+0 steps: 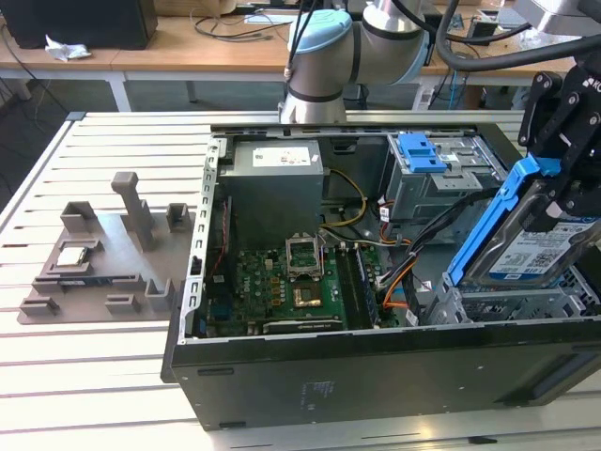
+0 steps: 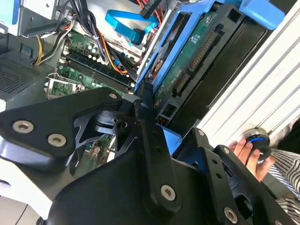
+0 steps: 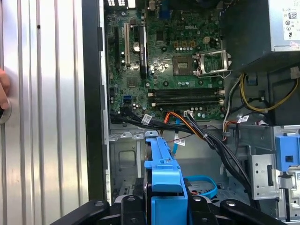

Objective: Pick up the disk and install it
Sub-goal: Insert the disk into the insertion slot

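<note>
Between the fingers of the claw point(image 1: 563, 193) sits the disk point(image 1: 528, 254), gripped by its raised end and tilted, so that its far end dips toward the grey bay point(image 1: 512, 305) directly below the claw, at a corner of the open case point(image 1: 329, 376). The claw is closed on the disk across its blue rails. In the second wrist view the black fingers point(image 2: 146, 122) bracket a rail, with the green circuit side of the disk point(image 2: 197, 56) turned toward the camera. In the first wrist view the disk point(image 3: 164, 178) shows edge-on, running straight out ahead of the claw point(image 3: 164, 206). I judge the step in hand to be seating the disk in the bay, and it is not yet seated: the low end looks near the bay's rim, though I cannot tell whether it touches. To do it well, the rails should be squared with the bay's walls before any push, the tilt taken out gradually rather than forced, and the grip firm enough that the disk cannot pivot. The cables point(image 3: 206, 137) lie beyond the disk's tip, toward the board point(image 3: 178, 79) (a snag there seems the main risk), so the path should run clear of them. A person's hand point(image 2: 243, 150) rests at a round knob point(image 2: 257, 140) on the surface point(image 2: 272, 84), off to the claw's side.
</note>
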Tool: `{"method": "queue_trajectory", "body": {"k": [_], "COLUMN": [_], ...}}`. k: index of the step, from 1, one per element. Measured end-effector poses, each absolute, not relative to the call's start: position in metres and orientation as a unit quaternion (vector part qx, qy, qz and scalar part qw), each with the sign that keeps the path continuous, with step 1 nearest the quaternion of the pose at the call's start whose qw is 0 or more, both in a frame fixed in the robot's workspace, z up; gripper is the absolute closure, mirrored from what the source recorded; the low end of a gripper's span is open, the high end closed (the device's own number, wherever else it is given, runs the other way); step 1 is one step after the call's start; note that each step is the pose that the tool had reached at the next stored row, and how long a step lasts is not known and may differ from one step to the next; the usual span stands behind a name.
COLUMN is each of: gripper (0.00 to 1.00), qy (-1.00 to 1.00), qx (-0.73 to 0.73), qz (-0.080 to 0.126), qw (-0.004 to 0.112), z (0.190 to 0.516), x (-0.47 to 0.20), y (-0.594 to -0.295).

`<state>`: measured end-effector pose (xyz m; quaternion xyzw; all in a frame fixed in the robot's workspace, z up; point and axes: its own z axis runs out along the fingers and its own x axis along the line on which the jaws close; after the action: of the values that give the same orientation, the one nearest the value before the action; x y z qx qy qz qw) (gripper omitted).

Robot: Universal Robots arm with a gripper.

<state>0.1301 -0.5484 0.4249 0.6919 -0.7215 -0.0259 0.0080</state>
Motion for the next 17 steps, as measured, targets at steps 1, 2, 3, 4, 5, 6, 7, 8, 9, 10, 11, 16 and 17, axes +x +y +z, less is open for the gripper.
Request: {"method": "queue_trajectory", "body": {"k": [1,2,3,4,5,6,7,8,9,10,11,16,17], "gripper": [0.63,0.63,0.63,0.63,0.63,0.63,0.63,0.63,0.63,0.63,0.63,0.63,0.63], "qy": [-0.722,-0.722,-0.722,-0.722,-0.722,-0.722,-0.722,-0.722,-0.721,-0.721,-0.721,-0.721,-0.721], "qx": [0.692,0.692,0.692,0.692,0.692,0.692,0.692,0.692,0.692,0.692,0.692,0.692,0.692], "qz": [-0.026,-0.026,-0.026,-0.027,-0.027,-0.026,-0.026,-0.026,-0.026,-0.027,-0.028,-0.029,-0.029], "qw": [0.008,0.008,0.008,0.007,0.007,0.008,0.008,0.008,0.008,0.009,0.010,0.011,0.011], "z": [0.4249,0.4250,0.4260,0.4272,0.4287,0.4301,0.4304,0.4303,0.4303,0.4297,0.4286,0.4275,0.4272], "x": [0.1301,0.1301,0.1301,0.1301,0.1301,0.1301,0.1301,0.1303,0.1308,0.1316,0.1329,0.1353,0.1356], "y": [-0.5484,-0.5484,-0.5484,-0.5484,-0.5485,-0.5484,-0.5484,-0.5484,-0.5483,-0.5483,-0.5484,-0.5484,-0.5483]}}
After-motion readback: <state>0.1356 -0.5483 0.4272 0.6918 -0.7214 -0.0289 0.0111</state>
